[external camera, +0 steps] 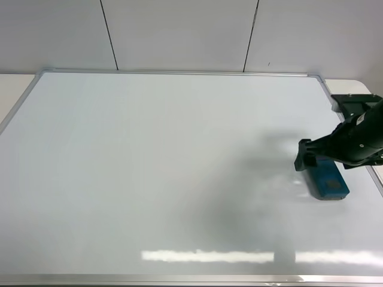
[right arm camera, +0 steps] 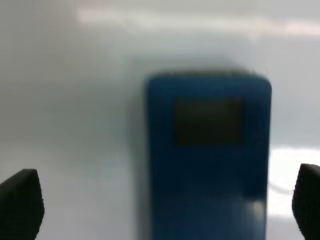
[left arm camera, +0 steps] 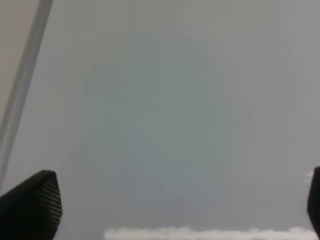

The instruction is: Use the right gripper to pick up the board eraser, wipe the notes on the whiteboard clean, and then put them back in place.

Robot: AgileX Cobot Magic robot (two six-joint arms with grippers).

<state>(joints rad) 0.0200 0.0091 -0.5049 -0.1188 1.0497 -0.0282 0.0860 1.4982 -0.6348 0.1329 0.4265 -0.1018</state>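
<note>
Whiteboard [external camera: 167,179] fills the overhead frame, bare white from its left rim to centre. Board eraser [external camera: 326,181] lies flat at centre right, near the right rim. Right gripper [external camera: 308,156] hovers over it, fingers spread wide, seemingly clear of it.

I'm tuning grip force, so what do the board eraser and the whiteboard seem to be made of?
The board eraser looks like moulded plastic, matt teal-blue with a darker square patch on top; the blur leaves the patch's material open. The whiteboard looks like glossy coated board, since it mirrors the ceiling light, with a thin silver-grey frame that appears metal.
</note>
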